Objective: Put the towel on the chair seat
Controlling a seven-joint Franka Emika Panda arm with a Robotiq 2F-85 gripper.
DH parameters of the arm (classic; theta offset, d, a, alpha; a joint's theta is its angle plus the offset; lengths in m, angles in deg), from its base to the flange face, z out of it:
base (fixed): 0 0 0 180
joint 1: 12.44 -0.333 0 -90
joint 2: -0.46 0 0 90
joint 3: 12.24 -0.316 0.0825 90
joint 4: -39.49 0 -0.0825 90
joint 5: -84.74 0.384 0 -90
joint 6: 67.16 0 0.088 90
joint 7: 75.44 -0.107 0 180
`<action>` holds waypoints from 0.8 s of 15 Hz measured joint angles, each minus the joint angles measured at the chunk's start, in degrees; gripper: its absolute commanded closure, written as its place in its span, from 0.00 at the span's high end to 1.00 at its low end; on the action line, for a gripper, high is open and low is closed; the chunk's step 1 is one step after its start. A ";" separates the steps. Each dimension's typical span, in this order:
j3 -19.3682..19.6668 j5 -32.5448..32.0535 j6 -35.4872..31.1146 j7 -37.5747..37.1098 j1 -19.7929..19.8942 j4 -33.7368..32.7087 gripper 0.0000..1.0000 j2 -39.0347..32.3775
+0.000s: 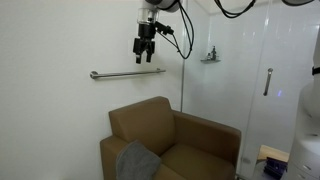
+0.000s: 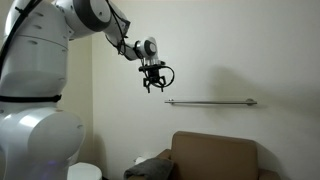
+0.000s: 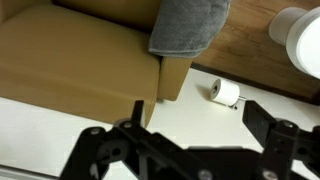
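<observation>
A grey towel (image 1: 136,161) hangs over the near armrest of a tan armchair (image 1: 175,140). It also shows in an exterior view (image 2: 153,166) and in the wrist view (image 3: 188,25), draped on the armrest edge. The chair seat (image 1: 195,160) is bare. My gripper (image 1: 144,48) hangs high in front of the wall, above the rail and well above the chair; it also shows in an exterior view (image 2: 153,80). Its fingers (image 3: 190,125) are spread apart with nothing between them.
A metal grab rail (image 1: 126,73) is fixed to the wall just below the gripper, also in an exterior view (image 2: 210,101). A toilet paper roll (image 3: 226,92) hangs on the wall. A glass shower door (image 1: 265,90) stands beside the chair.
</observation>
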 measured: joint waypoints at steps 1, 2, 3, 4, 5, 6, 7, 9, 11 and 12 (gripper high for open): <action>-0.30 0.00 -0.77 -2.25 -0.13 0.25 1.00 0.00; -0.61 0.00 -1.56 -4.12 -0.29 0.60 1.00 0.01; -0.83 0.00 -2.45 -5.77 -0.63 1.08 1.00 0.02; -1.10 0.00 -3.34 -7.23 -0.98 1.63 1.00 0.02; -1.39 -0.05 -4.39 -8.55 -1.36 2.29 1.00 0.06; -1.71 -0.16 -5.34 -9.78 -1.68 3.02 1.00 0.09; -2.05 -0.23 -6.24 -10.86 -1.93 3.79 1.00 0.14; -2.47 -0.54 -8.32 -12.99 -2.47 5.58 1.00 0.30; -2.67 -1.51 -10.86 -15.30 -2.93 7.54 1.00 0.52; -2.81 -2.34 -12.26 -16.54 -3.07 8.63 1.00 0.70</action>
